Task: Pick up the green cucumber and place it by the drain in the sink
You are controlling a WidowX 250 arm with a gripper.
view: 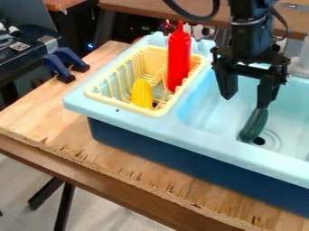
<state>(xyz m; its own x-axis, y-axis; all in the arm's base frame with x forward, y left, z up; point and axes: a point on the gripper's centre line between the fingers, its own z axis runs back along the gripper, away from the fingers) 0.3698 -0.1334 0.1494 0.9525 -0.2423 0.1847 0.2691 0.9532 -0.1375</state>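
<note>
The black gripper point(245, 101) hangs over the light blue sink point(205, 101) at the right, its two fingers spread apart with a gap between them. Just below its right-hand fingertip is a dark green cucumber point(254, 125), slanting down toward the drain; I cannot tell whether the fingertip touches it. To the left sits a yellow dish rack point(96, 94). A red squeeze bottle point(179, 56) stands upright in the rack, and a yellow corn cob point(142, 93) leans near its front.
The sink unit stands on a wooden table point(54, 124) with a rough front edge. Blue clamps point(58, 67) grip the table at the upper left, beside dark equipment. A pale bottle point(302, 58) stands at the right edge, behind the basin.
</note>
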